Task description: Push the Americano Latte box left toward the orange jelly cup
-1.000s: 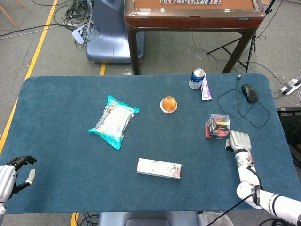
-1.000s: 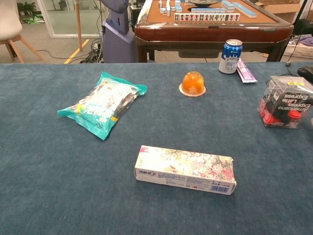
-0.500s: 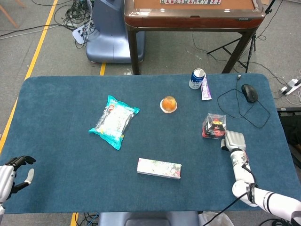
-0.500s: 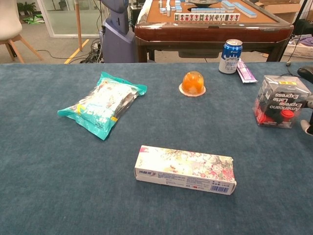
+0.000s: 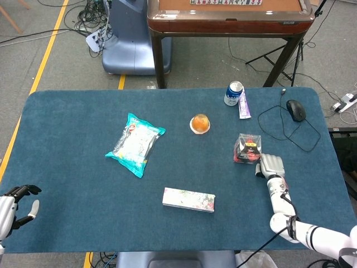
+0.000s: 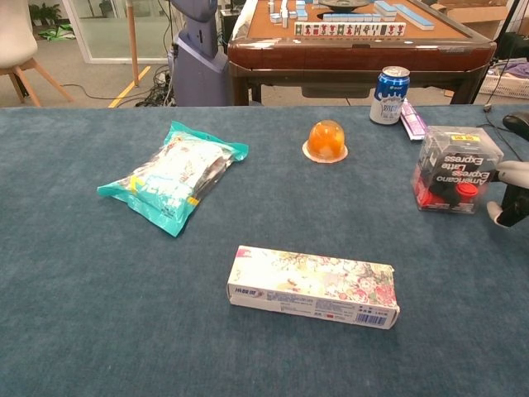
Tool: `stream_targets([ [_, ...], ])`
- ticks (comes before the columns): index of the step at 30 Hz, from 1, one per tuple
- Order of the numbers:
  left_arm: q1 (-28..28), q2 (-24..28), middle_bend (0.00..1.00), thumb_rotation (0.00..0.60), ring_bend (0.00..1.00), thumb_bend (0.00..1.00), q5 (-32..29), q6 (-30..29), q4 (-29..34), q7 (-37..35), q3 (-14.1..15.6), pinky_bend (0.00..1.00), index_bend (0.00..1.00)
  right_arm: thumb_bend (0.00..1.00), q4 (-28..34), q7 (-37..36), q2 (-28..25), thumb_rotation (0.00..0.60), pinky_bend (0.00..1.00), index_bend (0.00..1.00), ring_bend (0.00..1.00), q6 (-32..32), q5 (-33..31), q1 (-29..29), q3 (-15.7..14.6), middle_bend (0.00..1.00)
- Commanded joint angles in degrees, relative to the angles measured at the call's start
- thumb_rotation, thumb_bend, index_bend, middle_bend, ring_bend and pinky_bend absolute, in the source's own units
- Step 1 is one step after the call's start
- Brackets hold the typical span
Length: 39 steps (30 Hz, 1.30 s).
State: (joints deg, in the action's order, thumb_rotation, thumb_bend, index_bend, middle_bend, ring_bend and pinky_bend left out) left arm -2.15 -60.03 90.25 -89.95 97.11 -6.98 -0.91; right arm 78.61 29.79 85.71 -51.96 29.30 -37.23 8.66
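Note:
The Americano Latte box [image 5: 246, 148] [image 6: 455, 169], clear with a black and red label, stands right of centre on the blue table. The orange jelly cup [image 5: 200, 123] [image 6: 326, 141] sits to its left and a little further back, with a gap between them. My right hand [image 5: 270, 166] [image 6: 511, 192] is against the box's right side, a finger touching it and the thumb apart below; it holds nothing. My left hand [image 5: 14, 206] hangs at the table's near left corner with its fingers apart and nothing in them. The chest view does not show the left hand.
A floral carton [image 5: 188, 199] [image 6: 313, 286] lies near the front middle. A teal snack bag [image 5: 135, 143] [image 6: 174, 175] lies to the left. A blue can [image 5: 234, 93] [image 6: 389, 95] and purple tube [image 5: 244, 105] stand behind the box. A mouse [image 5: 295, 110] and cable lie at the right.
My right hand has moved left and slightly back, sliding the Americano Latte box closer to the jelly cup. The left hand has barely shifted.

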Motion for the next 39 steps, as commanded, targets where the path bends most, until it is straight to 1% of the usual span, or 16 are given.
stream_targets([
  [1,0.05,0.07,0.45,0.600,0.42,0.41,-0.05,-0.10,0.05,-0.03,-0.05,0.64,0.41,0.74,0.14,-0.18,0.45,0.600,1.00,0.19,1.00,-0.36,0.53,-0.31,0.23,1.00],
  [11,0.44,0.47,0.45,0.600,0.42,0.41,-0.20,-0.71,0.07,-0.65,-0.20,0.64,0.41,0.74,0.72,0.51,2.14,0.600,1.00,0.19,1.00,-1.88,1.46,-1.43,0.58,1.00],
  [33,1.12,1.60,0.45,0.600,0.42,0.41,-0.41,-1.40,1.12,-0.87,-0.31,0.64,0.42,0.74,0.15,4.04,6.66,0.600,1.00,0.19,1.00,-1.69,-0.53,-5.72,1.76,1.00],
  [39,1.27,2.03,0.45,0.600,0.42,0.41,-0.54,-1.36,1.60,-0.78,-0.29,0.64,0.42,0.74,0.37,4.28,7.86,0.600,1.00,0.19,1.00,-1.52,0.11,-6.81,1.99,1.00],
])
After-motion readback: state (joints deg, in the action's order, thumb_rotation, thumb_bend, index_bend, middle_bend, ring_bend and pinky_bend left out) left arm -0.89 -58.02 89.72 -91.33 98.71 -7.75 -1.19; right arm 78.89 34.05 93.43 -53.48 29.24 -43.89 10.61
